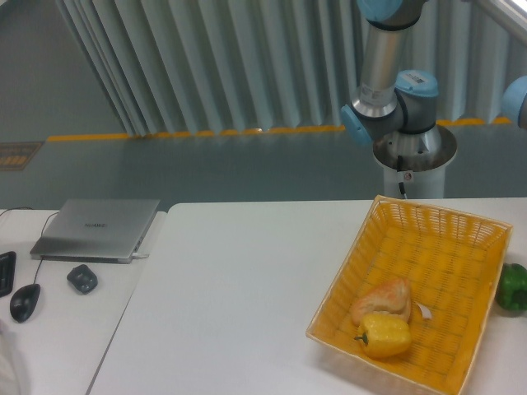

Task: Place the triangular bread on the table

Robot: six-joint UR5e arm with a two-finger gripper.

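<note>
End effector out of frame, state unknown. Light tan wedge-shaped bread roll [383,299] in yellow woven basket [428,226] looks soft and light; grip its sides gently.

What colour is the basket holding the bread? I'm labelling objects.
Yellow-orange woven basket, clearest in the fixed camera view.

Even, cool, diffuse light; soft faint shadows (slight overall blur), mild glare on the table [247,288].
</note>
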